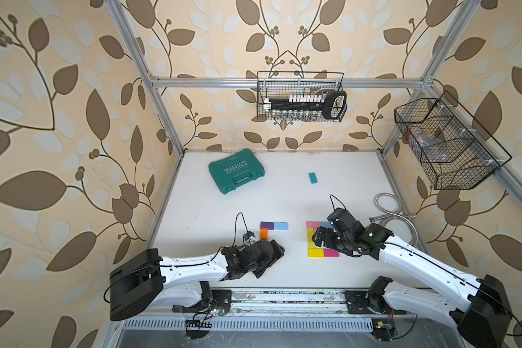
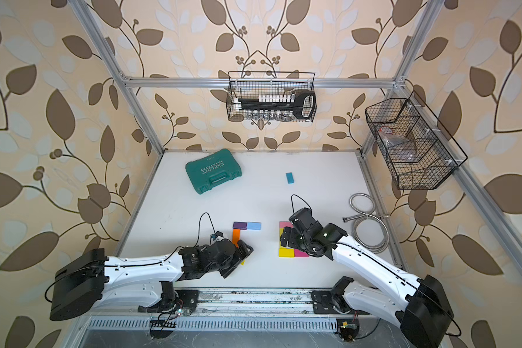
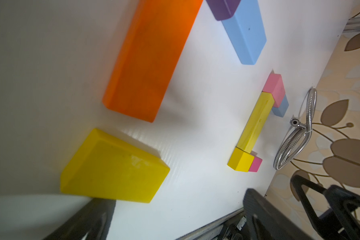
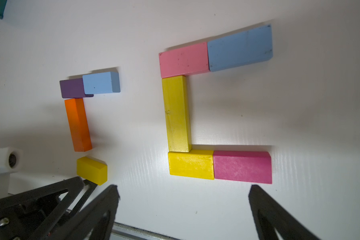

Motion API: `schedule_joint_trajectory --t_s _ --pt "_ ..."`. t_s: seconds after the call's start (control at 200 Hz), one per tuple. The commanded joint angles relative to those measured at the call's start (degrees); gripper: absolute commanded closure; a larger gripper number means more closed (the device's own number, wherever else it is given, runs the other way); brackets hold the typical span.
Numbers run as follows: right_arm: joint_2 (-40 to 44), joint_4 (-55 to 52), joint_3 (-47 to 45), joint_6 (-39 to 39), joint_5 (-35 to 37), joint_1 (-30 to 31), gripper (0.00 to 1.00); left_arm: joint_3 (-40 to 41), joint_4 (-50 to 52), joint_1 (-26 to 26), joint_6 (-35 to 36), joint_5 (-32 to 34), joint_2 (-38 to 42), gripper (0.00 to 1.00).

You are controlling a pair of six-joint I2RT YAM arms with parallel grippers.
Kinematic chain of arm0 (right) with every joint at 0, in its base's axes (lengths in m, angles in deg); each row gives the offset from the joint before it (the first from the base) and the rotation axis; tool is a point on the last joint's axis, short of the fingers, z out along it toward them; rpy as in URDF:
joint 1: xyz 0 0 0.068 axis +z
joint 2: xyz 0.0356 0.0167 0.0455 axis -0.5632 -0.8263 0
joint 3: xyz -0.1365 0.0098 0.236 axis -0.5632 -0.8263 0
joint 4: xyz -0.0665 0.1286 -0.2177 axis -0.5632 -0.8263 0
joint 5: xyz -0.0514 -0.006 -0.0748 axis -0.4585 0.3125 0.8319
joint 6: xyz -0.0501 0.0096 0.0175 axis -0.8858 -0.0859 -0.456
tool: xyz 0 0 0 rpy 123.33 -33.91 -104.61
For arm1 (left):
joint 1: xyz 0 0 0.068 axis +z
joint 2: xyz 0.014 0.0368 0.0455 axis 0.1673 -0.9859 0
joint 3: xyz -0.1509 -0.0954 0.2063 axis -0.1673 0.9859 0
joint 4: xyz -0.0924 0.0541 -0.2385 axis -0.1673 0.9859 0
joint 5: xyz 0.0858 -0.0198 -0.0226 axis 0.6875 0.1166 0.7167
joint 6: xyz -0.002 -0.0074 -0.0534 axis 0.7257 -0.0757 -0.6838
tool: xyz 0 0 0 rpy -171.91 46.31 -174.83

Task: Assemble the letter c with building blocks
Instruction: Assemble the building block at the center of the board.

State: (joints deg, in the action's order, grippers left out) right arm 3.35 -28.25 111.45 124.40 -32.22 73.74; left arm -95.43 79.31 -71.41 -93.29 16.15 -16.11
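Pink (image 4: 183, 59), light blue (image 4: 239, 49), long yellow (image 4: 177, 113), yellow (image 4: 190, 164) and magenta (image 4: 242, 167) building blocks lie joined in a C shape. My right gripper (image 4: 183, 189) hovers open and empty just near of its lower bar. To the left, purple (image 1: 267, 225), light blue (image 1: 281, 226) and orange (image 1: 264, 233) blocks form a corner. A small yellow block (image 3: 112, 166) lies loose below the orange one. My left gripper (image 3: 175, 212) is open, with that block just ahead of one fingertip (image 3: 100, 209). A teal block (image 1: 313, 177) lies alone far back.
A big green case (image 1: 235, 170) lies at the back left of the white table. A coiled metal hose (image 1: 395, 217) sits by the right edge. Wire baskets (image 1: 300, 96) (image 1: 446, 144) hang on the back and right frame.
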Motion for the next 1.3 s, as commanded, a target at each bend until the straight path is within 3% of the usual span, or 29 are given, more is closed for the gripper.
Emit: schedule_joint_trajectory --t_s 0.0,1.295 --pt "-0.34 0.29 0.57 -0.72 -0.3 -0.18 0.04 -1.85 0.37 0.52 1.52 -0.31 -1.17 0.01" --pt "-0.34 0.69 0.37 -0.81 -0.55 -0.53 0.04 -4.52 1.04 3.11 4.98 -2.45 -3.54 0.01"
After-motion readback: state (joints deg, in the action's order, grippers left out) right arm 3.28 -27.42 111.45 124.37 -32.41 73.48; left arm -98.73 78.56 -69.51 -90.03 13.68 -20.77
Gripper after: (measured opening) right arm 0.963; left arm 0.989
